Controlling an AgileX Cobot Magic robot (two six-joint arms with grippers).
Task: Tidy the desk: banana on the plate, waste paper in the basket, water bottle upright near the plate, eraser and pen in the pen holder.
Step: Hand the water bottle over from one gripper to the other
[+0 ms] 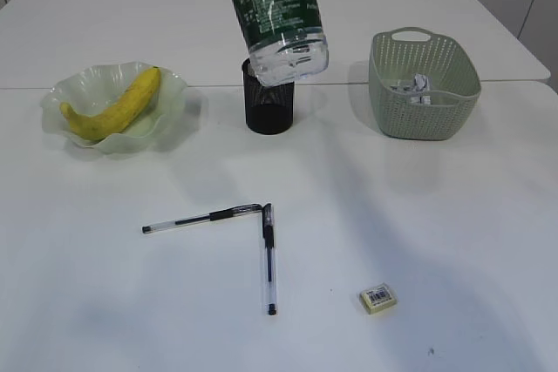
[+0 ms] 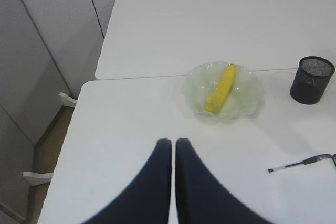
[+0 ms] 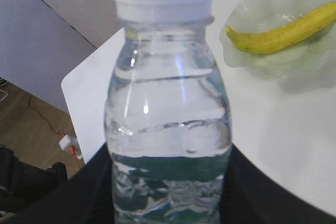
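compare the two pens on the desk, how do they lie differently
The left pen lies almost crosswise on the desk, slightly slanted, while the right pen runs nearly straight toward the camera. The left pen's tail end points left; the right pen's tail end points to the near edge. Both look like the same clear-barrelled black pen, and their grip ends nearly meet in a corner.

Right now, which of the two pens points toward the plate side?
The left pen, lying almost crosswise with its tail end toward the plate's side; the other pen runs toward the camera.

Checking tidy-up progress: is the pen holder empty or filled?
Cannot tell: the held water bottle hides the pen holder's mouth; both pens lie outside.
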